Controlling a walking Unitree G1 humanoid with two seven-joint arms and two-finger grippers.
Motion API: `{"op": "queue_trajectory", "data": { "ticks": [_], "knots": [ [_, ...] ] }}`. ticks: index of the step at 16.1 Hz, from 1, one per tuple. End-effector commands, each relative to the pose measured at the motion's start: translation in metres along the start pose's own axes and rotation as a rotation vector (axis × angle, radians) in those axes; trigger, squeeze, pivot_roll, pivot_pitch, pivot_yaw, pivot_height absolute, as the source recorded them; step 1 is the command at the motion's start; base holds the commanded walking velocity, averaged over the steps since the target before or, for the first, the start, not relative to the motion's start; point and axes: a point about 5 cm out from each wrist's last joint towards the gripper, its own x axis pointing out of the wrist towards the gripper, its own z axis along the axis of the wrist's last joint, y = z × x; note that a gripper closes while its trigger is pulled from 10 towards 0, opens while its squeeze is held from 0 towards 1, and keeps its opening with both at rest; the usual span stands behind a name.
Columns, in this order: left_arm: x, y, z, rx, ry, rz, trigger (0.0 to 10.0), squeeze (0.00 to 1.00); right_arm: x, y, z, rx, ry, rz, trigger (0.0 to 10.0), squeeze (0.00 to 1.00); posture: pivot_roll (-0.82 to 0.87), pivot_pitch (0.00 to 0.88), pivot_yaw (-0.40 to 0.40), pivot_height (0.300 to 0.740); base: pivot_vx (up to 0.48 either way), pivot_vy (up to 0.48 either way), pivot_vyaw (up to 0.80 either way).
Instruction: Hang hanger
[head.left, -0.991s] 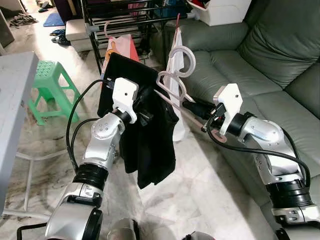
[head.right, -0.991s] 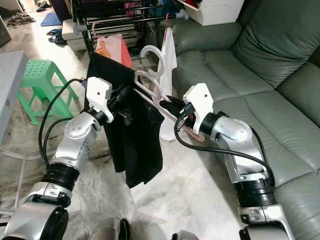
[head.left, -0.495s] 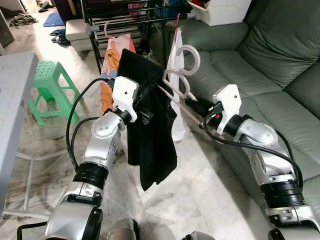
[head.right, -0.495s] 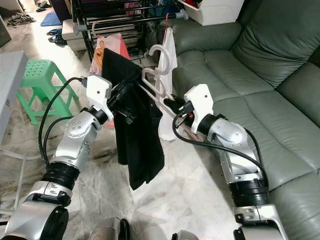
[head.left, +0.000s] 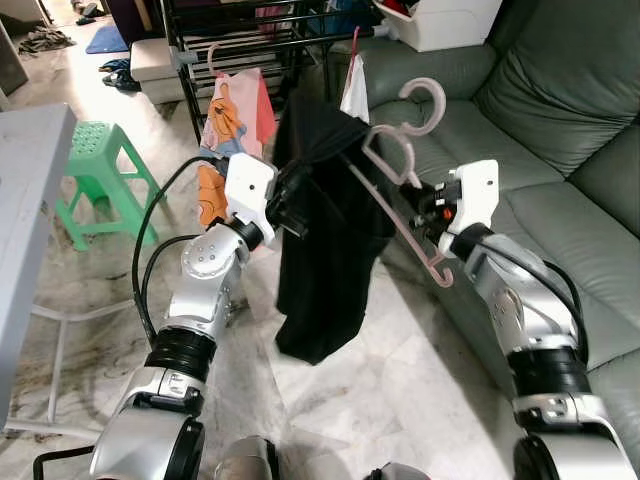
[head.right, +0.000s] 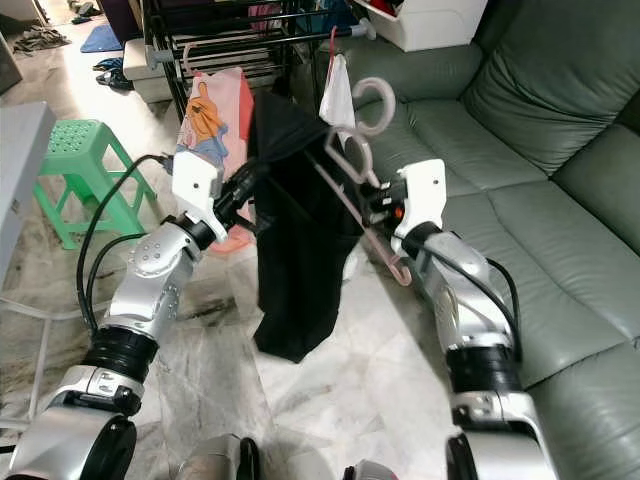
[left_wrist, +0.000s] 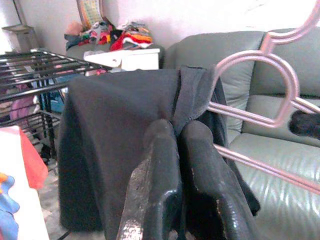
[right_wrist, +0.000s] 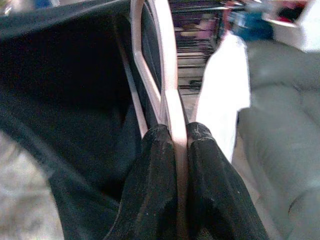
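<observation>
Right tool (right_wrist: 181, 145) pinches curved pink hanger (head.left: 400, 170) — black cloth (head.left: 330, 240).

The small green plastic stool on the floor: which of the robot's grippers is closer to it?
Left. The left gripper, pinching the black garment, is beside the green plastic stool across a strip of floor. The right gripper, clamped on the pink plastic hanger, sits further away by the sofa.

Even bright indoor light, head views sharp; right wrist view blurred, bkgd soft.
</observation>
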Motion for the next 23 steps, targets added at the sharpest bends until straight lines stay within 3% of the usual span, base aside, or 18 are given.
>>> {"op": "queue_trajectory", "data": {
  "ticks": [1, 3, 5, 8, 10, 14, 17, 20, 23],
  "knots": [
    [-0.003, 0.003, 0.004, 0.011, -0.011, -0.004, 0.0, 0.00, -0.001, -0.020, 0.025, 0.056, -0.101, -0.135, 10.0, 0.00, -0.06, 0.000, 0.017, 0.740, 0.000, 0.000, 0.00],
    [-0.002, -0.007, 0.001, -0.009, -0.006, -0.050, 0.0, 0.00, 0.005, -0.031, 0.042, 0.214, -0.194, -0.304, 10.0, 0.00, -0.06, 0.000, 0.020, 0.740, 0.000, 0.000, 0.00],
    [-0.003, -0.014, -0.002, -0.013, 0.001, -0.080, 0.0, 0.00, 0.006, -0.036, 0.047, 0.310, -0.236, -0.363, 10.0, 0.00, -0.06, 0.000, 0.020, 0.740, 0.000, 0.000, 0.00],
    [-0.002, -0.023, -0.003, -0.001, 0.008, -0.117, 0.0, 0.00, 0.012, -0.021, 0.047, 0.254, -0.211, -0.291, 10.0, 0.00, -0.06, 0.000, 0.021, 0.740, 0.000, 0.000, 0.00],
    [0.000, -0.023, -0.001, 0.004, 0.002, -0.107, 0.0, 0.00, 0.015, -0.006, 0.034, 0.184, -0.105, -0.184, 10.0, 0.00, -0.06, 0.000, 0.019, 0.740, 0.000, 0.000, 0.00],
    [0.003, -0.021, 0.003, 0.015, -0.013, -0.070, 0.0, 0.00, 0.011, 0.004, 0.011, 0.122, 0.051, -0.084, 10.0, 0.00, -0.06, 0.000, 0.014, 0.740, 0.000, 0.000, 0.00],
    [0.003, -0.009, 0.006, 0.038, -0.022, 0.004, 0.0, 0.00, -0.003, 0.008, -0.017, 0.068, 0.230, 0.012, 10.0, 0.00, -0.06, 0.000, 0.010, 0.740, 0.000, 0.000, 0.00],
    [0.002, -0.005, 0.007, 0.053, -0.025, 0.026, 0.0, 0.00, -0.024, 0.008, -0.043, -0.050, 0.392, 0.138, 10.0, 0.00, -0.06, 0.000, 0.008, 0.740, 0.000, 0.000, 0.00],
    [0.003, -0.003, 0.009, 0.069, -0.030, 0.054, 0.0, 0.00, -0.049, 0.022, -0.058, -0.102, 0.525, 0.387, 10.0, 0.00, -0.06, 0.000, 0.008, 0.740, 0.000, 0.000, 0.00]
  ]
}}
